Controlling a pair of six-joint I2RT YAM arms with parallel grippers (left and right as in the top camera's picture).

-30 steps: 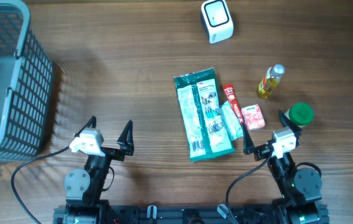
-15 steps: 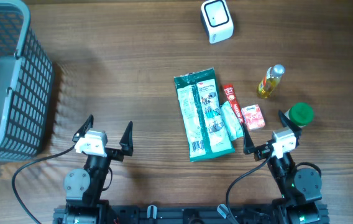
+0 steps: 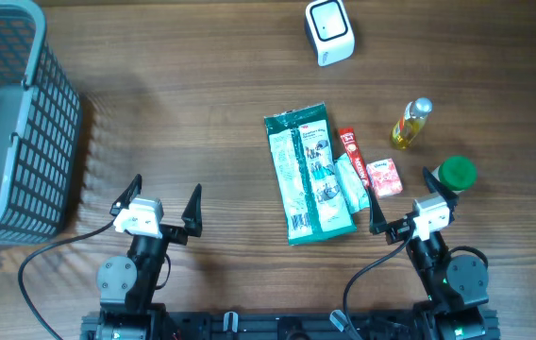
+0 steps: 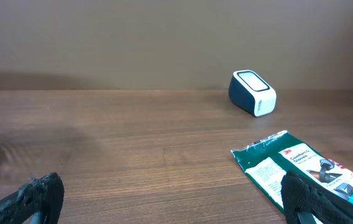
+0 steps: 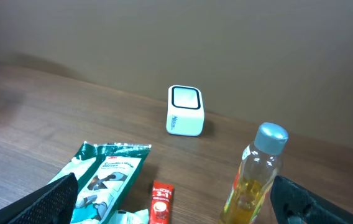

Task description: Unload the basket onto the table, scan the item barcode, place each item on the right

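Green packet [image 3: 308, 175] lies just left of the spread right hand [image 3: 402, 195], apparently untouched.

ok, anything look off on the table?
Nothing spilled or damaged. The small yellow oil bottle stands upright; the white cube-shaped scanner sits alone at the far edge. Only quibble: the green plastic packet, a pale sachet and a red stick sachet lie crowded together, edges seemingly overlapping.
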